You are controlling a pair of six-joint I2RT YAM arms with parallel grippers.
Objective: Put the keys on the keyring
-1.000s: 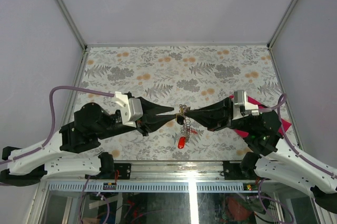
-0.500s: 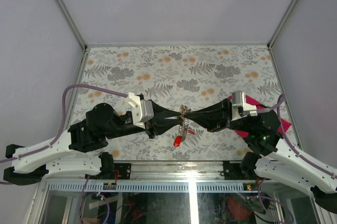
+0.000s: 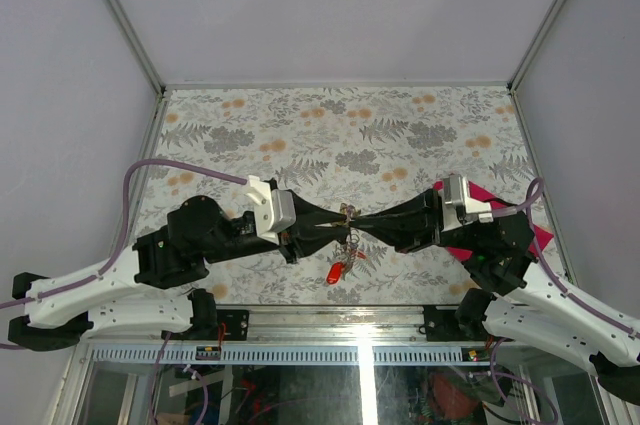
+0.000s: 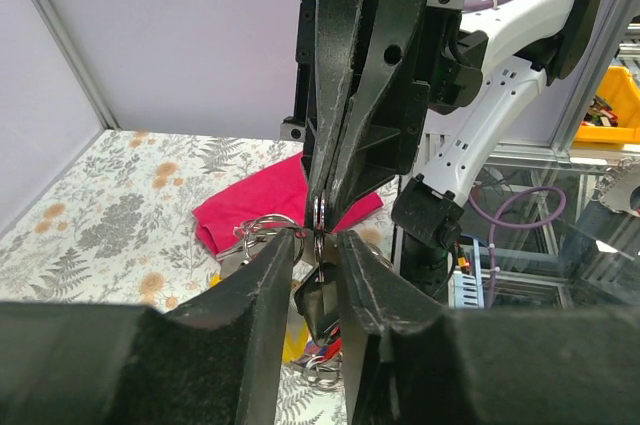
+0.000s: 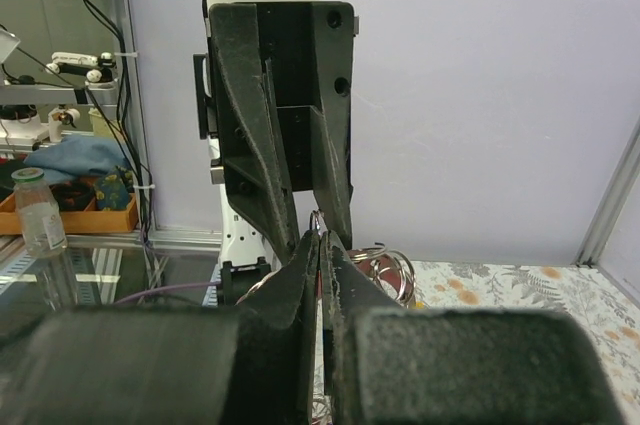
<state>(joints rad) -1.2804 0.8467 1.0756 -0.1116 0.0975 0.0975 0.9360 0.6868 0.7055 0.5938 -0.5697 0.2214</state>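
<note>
here keyring (image 4: 317, 217) pinched in right fingers (image 5: 290, 285), between parted left fingers (image 4: 265, 285)

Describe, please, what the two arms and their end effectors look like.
The left arm and right arm each have white lower links, black joint housings, a white wrist block and a lilac cable. The left end effector and right end effector are black, with two tapering fingers.
</note>
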